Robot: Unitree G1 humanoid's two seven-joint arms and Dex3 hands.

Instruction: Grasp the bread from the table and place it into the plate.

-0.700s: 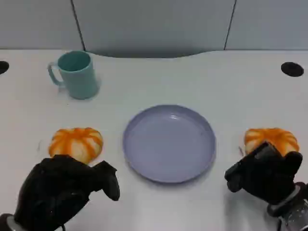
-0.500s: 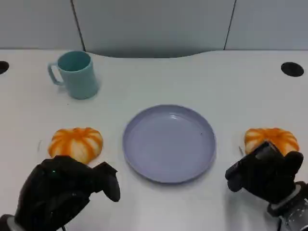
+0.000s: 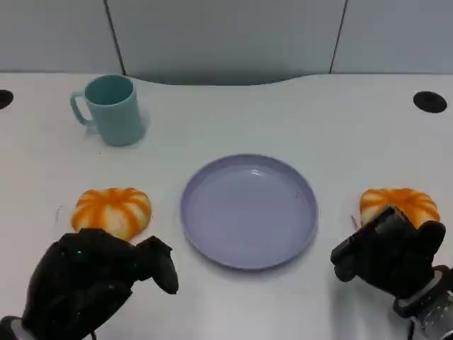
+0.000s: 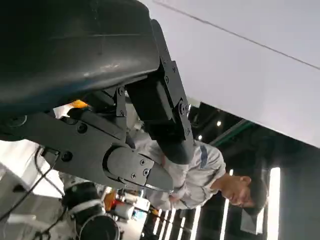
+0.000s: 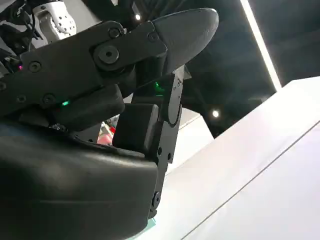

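Note:
Two orange-striped bread rolls lie on the white table: one [image 3: 112, 210] left of the lavender plate [image 3: 205, 212], one [image 3: 400, 203] to its right. The plate holds nothing. My left hand [image 3: 92, 283] hovers just in front of the left roll, holding nothing, its thumb pointing toward the plate. My right hand [image 3: 389, 258] sits in front of the right roll and hides that roll's near edge; it holds nothing. In the left wrist view the black fingers [image 4: 150, 95] are partly closed, with a sliver of orange bread [image 4: 80, 104] behind them. The right wrist view shows the fingers [image 5: 150, 45] partly closed and bare.
A teal mug [image 3: 110, 110] stands at the back left. Black round cable holes [image 3: 429, 101] sit at the table's far corners. A grey partition wall runs behind the table. A person in a light shirt [image 4: 200, 170] appears in the left wrist view.

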